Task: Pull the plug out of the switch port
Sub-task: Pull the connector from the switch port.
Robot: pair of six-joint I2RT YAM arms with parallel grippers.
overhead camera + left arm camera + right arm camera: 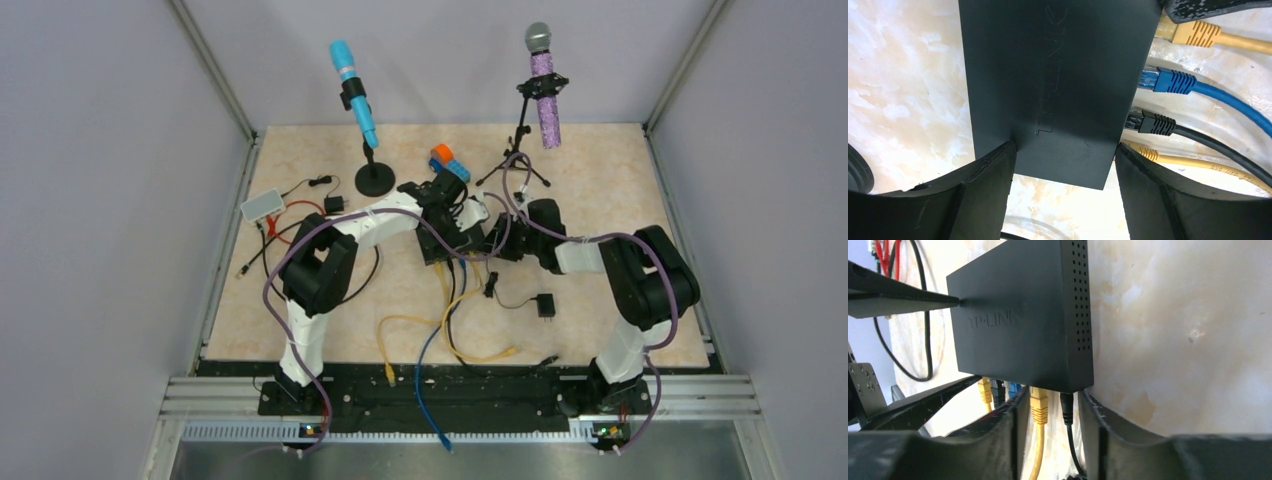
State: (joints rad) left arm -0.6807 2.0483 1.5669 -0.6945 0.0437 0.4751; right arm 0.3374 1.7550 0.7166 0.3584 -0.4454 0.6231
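Observation:
The black TP-LINK switch box (1058, 75) lies on the table in the middle (440, 250). Its port edge holds two yellow plugs (1193, 34), a blue plug (1168, 81) and a black plug (1154, 122). My left gripper (1065, 147) is open across the box's end, one finger on the top face and one at the port edge. My right gripper (1052, 395) is open at the port edge. A yellow plug (1038, 405) and a black round power plug (1066, 407) sit between its fingers, and neither finger presses on them. Both plugs are seated in the box (1018, 320).
A blue microphone on a round stand (355, 95) and a purple microphone on a tripod (543, 90) stand at the back. A small white box (262, 206) with red and black leads lies at the left. Yellow cables (455, 330) and a blue cable (425, 385) trail to the near edge. A small black adapter (546, 304) lies at the right.

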